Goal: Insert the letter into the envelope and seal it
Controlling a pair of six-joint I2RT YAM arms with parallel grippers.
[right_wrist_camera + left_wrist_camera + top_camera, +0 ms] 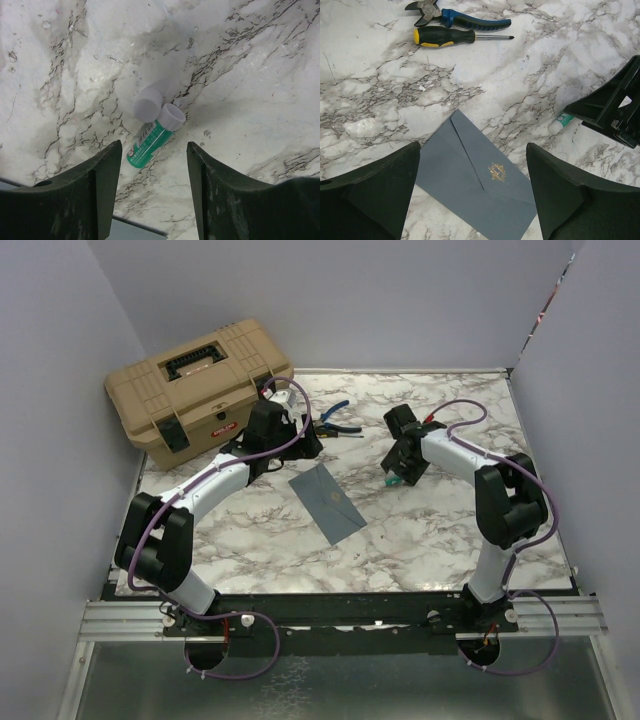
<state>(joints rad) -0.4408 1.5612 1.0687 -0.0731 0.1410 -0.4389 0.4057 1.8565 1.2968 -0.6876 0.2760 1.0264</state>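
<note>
Your left end effector [473,170] hangs released over the envelope [480,190], flat on the table [250,540], flap down; no letter shows. Your right end effector [154,150], also released, straddles a glue stick [149,142]. Pinch off-centre and it may roll away.

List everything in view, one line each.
Envelope: one, blue-grey, flap down, table centre.
Toolbox: one, tan, far left corner.
Pliers: one, blue handles, far side.
Screwdriver: one, black and yellow, beside pliers.
Glue stick: one, green, below right gripper.
Cap: one, pale, beside the stick's end.
Table: one, white marble.
Letter: none in view.
Left gripper: open, over envelope.
Right gripper: open, over glue stick.
</note>
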